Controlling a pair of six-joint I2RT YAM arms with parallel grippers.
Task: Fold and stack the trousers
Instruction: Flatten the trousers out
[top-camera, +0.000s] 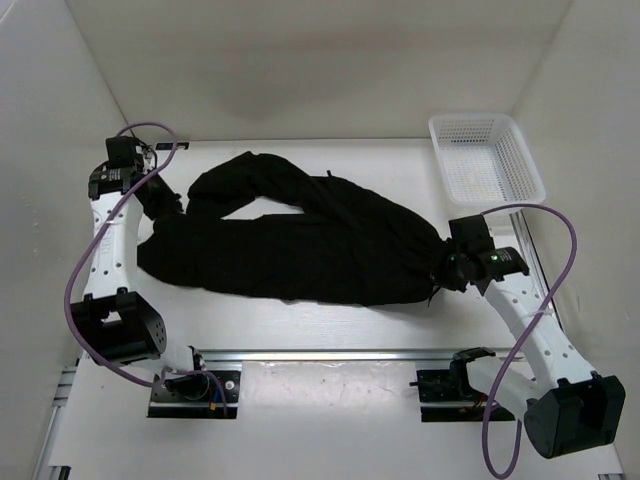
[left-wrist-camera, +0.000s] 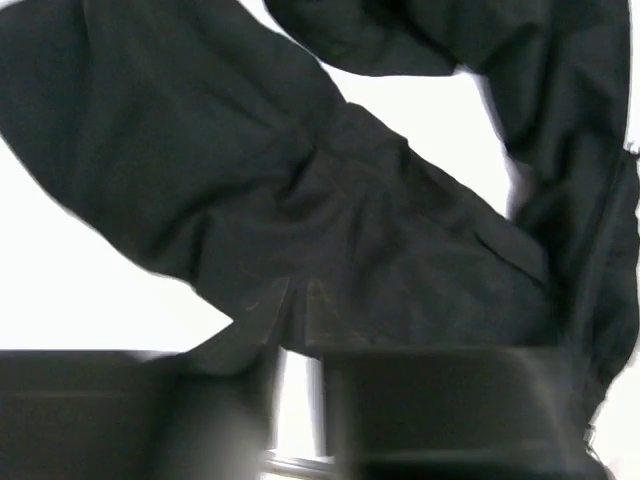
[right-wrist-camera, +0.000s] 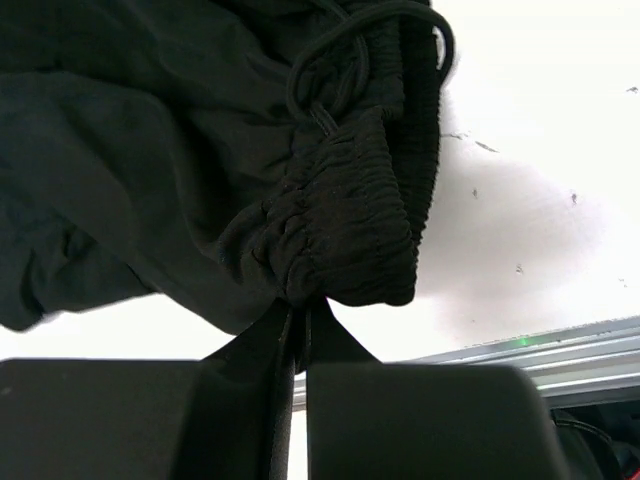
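The black trousers (top-camera: 300, 245) lie stretched across the white table, waistband at the right, legs at the left, one leg looping back at the far left. My left gripper (top-camera: 168, 208) is nearly shut but empty above the legs at the left; fabric lies beyond its fingertips in the left wrist view. My right gripper (top-camera: 447, 268) is shut on the elastic waistband (right-wrist-camera: 350, 230), with the drawstring (right-wrist-camera: 330, 70) showing above it.
A white plastic basket (top-camera: 487, 160) stands at the back right corner. White walls close in the table at the back and sides. A metal rail (top-camera: 330, 355) runs along the near edge, between the arm bases.
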